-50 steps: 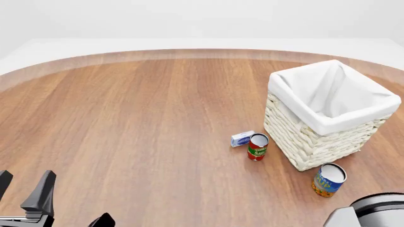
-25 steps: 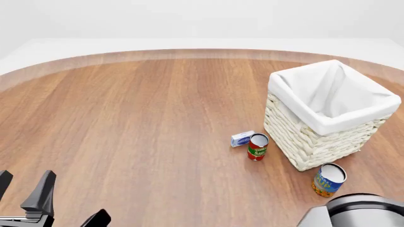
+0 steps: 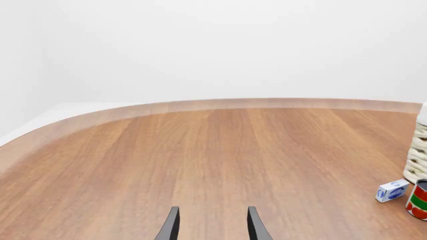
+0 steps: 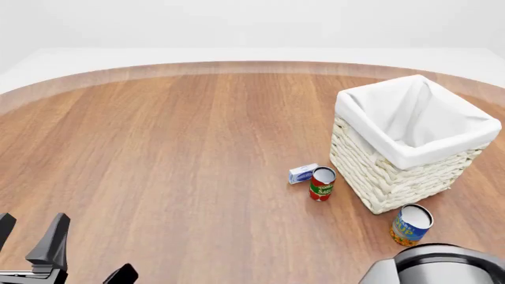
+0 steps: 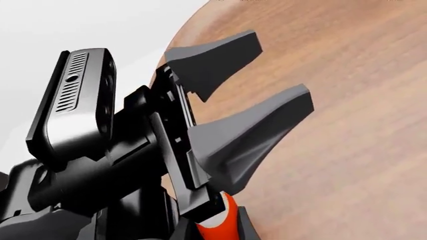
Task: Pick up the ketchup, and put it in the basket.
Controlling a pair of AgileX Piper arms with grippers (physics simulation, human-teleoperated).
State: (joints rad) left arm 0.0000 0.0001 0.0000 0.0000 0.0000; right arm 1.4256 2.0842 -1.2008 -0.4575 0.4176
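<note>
The pick-up is in hand, I judge: the ketchup [image 5: 215, 226] sits between the right gripper [image 5: 212, 229] jaws, clamped or not I cannot tell; the left gripper [image 3: 212, 226] jaws stand apart; next, a sure grip, then a lift towards the basket [image 4: 394, 177]

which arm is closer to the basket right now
Right. The right arm is at the near right edge, just on the near side of the basket. The left gripper is far across at the near left.
</note>
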